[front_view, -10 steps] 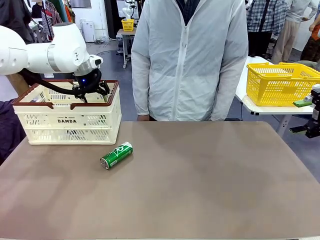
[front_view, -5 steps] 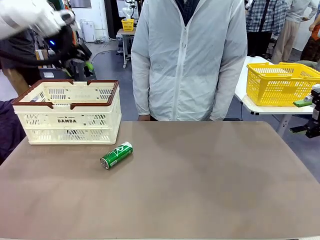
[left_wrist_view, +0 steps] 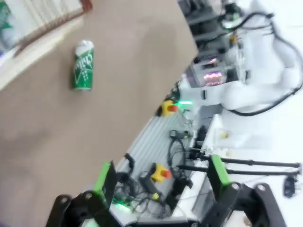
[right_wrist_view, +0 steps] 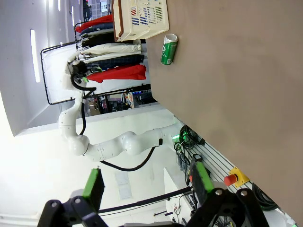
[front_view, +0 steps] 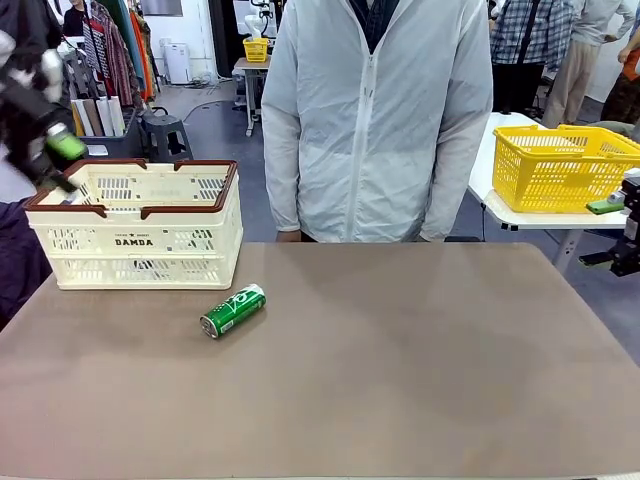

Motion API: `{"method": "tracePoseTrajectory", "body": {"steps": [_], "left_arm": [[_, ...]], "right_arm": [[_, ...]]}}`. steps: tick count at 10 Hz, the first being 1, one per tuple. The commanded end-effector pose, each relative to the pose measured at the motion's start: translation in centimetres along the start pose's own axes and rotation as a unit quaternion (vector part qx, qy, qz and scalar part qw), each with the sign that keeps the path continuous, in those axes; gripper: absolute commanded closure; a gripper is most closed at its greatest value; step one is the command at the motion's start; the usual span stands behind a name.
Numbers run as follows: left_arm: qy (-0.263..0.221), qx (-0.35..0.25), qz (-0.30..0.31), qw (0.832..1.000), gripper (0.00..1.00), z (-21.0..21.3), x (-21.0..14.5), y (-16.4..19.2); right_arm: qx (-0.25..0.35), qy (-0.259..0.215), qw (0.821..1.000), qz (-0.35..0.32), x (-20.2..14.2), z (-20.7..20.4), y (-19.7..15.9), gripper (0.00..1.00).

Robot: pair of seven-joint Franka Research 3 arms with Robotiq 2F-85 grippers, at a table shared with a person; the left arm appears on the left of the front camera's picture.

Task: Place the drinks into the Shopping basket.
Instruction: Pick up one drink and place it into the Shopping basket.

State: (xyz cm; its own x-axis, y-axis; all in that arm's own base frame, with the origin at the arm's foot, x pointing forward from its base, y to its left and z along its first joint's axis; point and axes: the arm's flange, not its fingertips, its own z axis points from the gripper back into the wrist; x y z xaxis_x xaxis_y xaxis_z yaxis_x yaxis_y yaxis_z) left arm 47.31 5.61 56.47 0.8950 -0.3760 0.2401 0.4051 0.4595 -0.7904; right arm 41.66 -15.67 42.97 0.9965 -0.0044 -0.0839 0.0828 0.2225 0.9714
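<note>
One green drink can [front_view: 232, 310] lies on its side on the brown table, just in front of the Shopping basket [front_view: 135, 240], a cream slotted crate with a brown rim. My left gripper [front_view: 57, 163] is a blur at the far left, beside the basket's left end and level with its rim. In the left wrist view its fingers [left_wrist_view: 104, 181] stand open with nothing between them, the can [left_wrist_view: 83, 65] far off. My right gripper [right_wrist_view: 147, 182] is open and empty, off the table's right side; the can [right_wrist_view: 168, 48] and basket [right_wrist_view: 142, 19] lie far ahead of it.
A person in a white jacket [front_view: 380, 120] stands at the table's far edge. A yellow mesh basket [front_view: 560, 165] sits on a side table at the right. Something green [left_wrist_view: 4, 19] shows inside the cream basket, too blurred to name.
My left gripper has risen out of the cream basket and swung left, past its left end. The green can and the right arm have stayed put.
</note>
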Motion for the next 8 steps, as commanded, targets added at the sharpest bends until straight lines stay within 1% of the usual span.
{"method": "tracePoseTrajectory", "body": {"steps": [1, 2, 3, 4, 5, 8], "left_arm": [[-0.087, -0.048, 0.047, 0.994, 0.0, -2.0, -5.4, 2.9], [-0.148, -0.071, 0.05, 0.985, 0.0, -2.9, -8.5, 4.8], [-0.236, -0.058, 0.087, 0.966, 0.0, -4.1, -11.5, 6.5], [-0.277, -0.042, 0.119, 0.953, 0.0, -4.5, -12.6, 7.6], [-0.136, -0.068, 0.088, 0.984, 0.0, -2.0, -9.8, 6.9], [-0.136, -0.068, 0.088, 0.984, 0.0, -2.0, -9.8, 6.9]], "right_arm": [[-0.012, 0.003, 1.0, -0.009, 0.0, 0.2, 0.4, 0.0], [-0.012, 0.003, 1.0, -0.009, 0.0, 0.2, 0.4, 0.0], [-0.012, 0.003, 1.0, -0.009, 0.0, 0.2, 0.4, 0.0], [-0.012, 0.003, 1.0, -0.009, 0.0, 0.2, 0.4, 0.0], [-0.012, 0.003, 1.0, -0.009, 0.0, 0.2, 0.4, 0.0], [-0.012, 0.003, 1.0, -0.009, 0.0, 0.2, 0.4, 0.0]]}}
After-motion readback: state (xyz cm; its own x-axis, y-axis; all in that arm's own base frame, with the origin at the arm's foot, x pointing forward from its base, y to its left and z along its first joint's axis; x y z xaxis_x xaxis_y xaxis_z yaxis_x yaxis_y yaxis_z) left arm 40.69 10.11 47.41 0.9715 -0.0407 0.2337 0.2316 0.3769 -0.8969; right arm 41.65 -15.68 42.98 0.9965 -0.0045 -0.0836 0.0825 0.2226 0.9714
